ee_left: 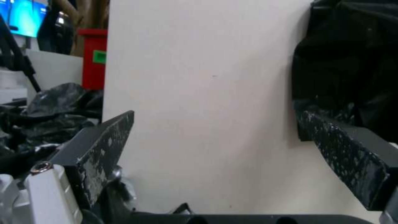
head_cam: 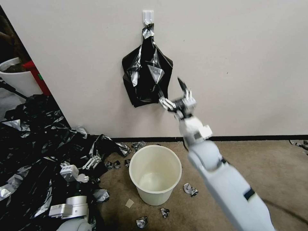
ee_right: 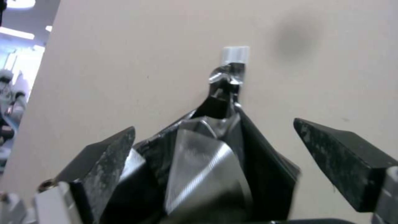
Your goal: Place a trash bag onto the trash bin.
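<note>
The bag [head_cam: 147, 75] hangs on the wall [head_cam: 240, 57] from a small white hook [head_cam: 148, 16]. Its knotted top is caught on the hook and its body spreads below in black glossy folds with silver glints.

The right gripper [head_cam: 172, 93] is raised to the lower right corner of the bag. In the right wrist view its two dark fingers [ee_right: 104, 165] stand wide apart, and the bag [ee_right: 207, 161] lies in the gap between them. The fingers do not press on the plastic, so the gripper [ee_right: 213, 161] holds nothing. The hook [ee_right: 235, 54] shows above the bag in that view.

The bin [head_cam: 155, 175] stands upright on the brown carpet [head_cam: 272, 166], near the foot of the wall and below the bag. It is well apart from the bag and nothing lies inside it. Small scraps [head_cam: 190, 189] of black plastic lie on the carpet around it.

The left gripper [head_cam: 84, 167] rests low at the left of the bin, over a wide heap [head_cam: 29, 144] of black plastic that covers the floor at the left. In the left wrist view its fingers [ee_left: 104, 149] are wide open with only the wall between them, and it grips nothing. A white tub [head_cam: 16, 77] stands beyond the heap, at the far left.
</note>
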Robot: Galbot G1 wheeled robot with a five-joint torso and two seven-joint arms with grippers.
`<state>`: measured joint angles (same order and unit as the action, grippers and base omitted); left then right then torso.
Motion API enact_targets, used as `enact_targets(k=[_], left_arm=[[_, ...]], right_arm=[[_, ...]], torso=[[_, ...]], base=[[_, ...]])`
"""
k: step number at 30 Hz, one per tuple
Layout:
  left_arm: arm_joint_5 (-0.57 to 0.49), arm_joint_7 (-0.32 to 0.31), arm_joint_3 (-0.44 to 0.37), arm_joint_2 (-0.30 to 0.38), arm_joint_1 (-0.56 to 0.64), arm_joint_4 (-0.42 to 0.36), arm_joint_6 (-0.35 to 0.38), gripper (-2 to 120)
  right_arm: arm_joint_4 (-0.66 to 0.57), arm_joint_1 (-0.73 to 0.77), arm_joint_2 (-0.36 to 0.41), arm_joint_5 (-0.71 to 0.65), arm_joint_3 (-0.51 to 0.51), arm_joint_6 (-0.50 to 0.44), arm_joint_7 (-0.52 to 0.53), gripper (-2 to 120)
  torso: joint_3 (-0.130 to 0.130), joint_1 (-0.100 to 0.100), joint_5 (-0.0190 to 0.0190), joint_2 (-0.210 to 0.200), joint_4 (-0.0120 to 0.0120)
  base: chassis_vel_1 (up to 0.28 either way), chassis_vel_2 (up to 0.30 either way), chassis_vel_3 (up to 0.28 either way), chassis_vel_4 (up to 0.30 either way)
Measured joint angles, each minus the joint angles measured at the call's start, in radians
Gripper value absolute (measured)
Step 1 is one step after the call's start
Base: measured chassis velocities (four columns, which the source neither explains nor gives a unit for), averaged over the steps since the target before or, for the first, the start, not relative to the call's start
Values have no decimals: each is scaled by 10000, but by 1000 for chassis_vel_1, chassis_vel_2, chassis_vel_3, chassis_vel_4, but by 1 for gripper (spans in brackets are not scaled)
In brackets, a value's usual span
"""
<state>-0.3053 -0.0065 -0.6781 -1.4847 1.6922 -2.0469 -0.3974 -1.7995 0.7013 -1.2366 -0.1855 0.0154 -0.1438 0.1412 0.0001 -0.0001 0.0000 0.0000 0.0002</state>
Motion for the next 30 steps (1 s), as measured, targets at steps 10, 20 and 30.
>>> enact_targets(k=[10,20,30], left_arm=[[-49,-177,-137,25,-4,43,5,100],[-47,-322,-108,52,-38,2,33,100],[-176,-324,-221,263,-78,-199,104,100]], right_arm=[[267,-1174,507,-128,582,1825,-557,100],[335,-1739,904,-115,815,2274,-1161,68],[267,-1608,1203,113,851,2462,-1367,29]], torso=[[0,0,0,0,-4],[0,1,1,0,-3],[-1,0,1,0,-3]], base=[[0,0,0,0],[0,0,0,0],[0,0,0,0]])
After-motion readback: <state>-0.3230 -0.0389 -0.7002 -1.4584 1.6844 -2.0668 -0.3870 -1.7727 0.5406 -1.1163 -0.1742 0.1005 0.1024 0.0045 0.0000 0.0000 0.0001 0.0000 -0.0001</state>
